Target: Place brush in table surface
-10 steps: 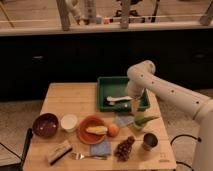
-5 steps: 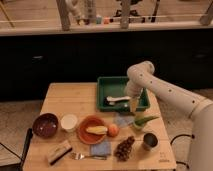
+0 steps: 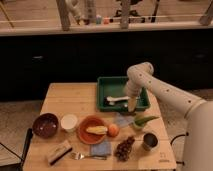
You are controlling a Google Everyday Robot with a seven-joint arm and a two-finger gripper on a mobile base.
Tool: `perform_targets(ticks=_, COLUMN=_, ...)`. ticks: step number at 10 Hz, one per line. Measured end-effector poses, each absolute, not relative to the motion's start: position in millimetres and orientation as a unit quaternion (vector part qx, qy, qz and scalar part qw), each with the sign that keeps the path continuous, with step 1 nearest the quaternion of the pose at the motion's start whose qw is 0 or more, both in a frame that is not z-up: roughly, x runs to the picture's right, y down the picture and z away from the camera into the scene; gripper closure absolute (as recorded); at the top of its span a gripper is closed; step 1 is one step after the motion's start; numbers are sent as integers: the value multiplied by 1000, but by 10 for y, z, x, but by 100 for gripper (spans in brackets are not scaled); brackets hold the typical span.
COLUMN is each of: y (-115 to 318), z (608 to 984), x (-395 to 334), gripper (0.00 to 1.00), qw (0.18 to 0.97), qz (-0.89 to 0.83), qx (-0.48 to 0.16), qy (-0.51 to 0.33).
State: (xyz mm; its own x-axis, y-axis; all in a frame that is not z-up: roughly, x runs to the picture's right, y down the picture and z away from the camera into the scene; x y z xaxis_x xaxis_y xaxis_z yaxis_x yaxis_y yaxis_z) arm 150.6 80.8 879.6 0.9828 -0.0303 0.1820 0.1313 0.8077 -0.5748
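Brush (image 3: 117, 100) lies flat in the tray (image 3: 120, 87), long axis along the tray's length, one end just beside the claw (image 3: 131, 106), which hangs with fingers apart.

No readable text anywhere; the claw (image 3: 132, 108) hangs over the green tray (image 3: 113, 88).

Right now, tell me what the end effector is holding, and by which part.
Nothing, as far as shows. The end effector hangs open over the green tray, at the right end of the brush, which lies flat in it.
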Motion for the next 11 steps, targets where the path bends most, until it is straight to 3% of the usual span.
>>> perform_targets(ticks=5, y=818, z=8893, x=1464, gripper=20, qw=947, qz=-26, qx=-309, qy=-87)
perform_targets(ticks=11, y=577, z=8756, x=1487, gripper=20, qw=947, qz=-41, qx=-307, qy=-82)
